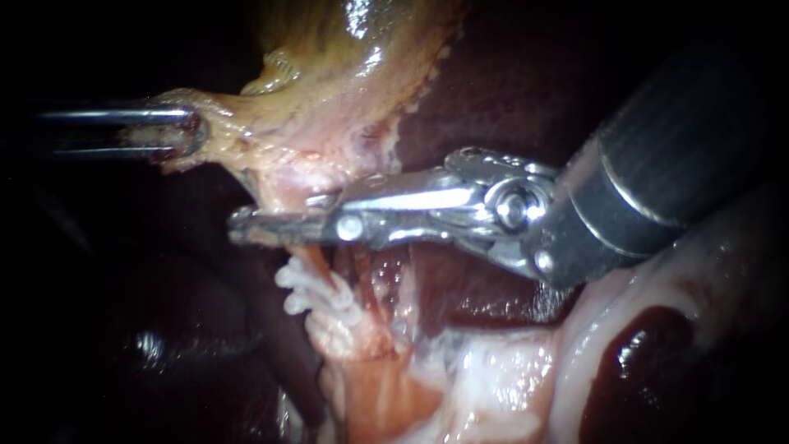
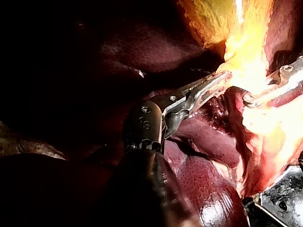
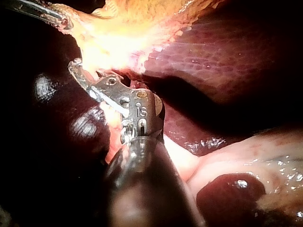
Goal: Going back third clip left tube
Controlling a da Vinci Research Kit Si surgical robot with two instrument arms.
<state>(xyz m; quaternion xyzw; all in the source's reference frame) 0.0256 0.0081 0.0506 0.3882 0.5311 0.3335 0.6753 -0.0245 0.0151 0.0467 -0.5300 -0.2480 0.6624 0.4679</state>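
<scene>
The left instrument comes in from the left, its jaws clamped on the yellowish edge of the gallbladder. The right instrument lies across the top of the left tube; whether it holds anything cannot be told. White clips sit on the tube just below it. Dark liver lies behind.

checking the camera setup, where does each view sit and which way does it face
Endoscope view: close over the tissue, facing the white clips; left instrument enters from the left, right instrument from the upper right.
Left wrist view: on the left arm, looking along its own shaft to the gallbladder its jaws hold.
Right wrist view: on the right arm, looking along its own shaft toward the gallbladder and liver.
Shared: each wrist view also shows the other instrument at the gallbladder.
</scene>
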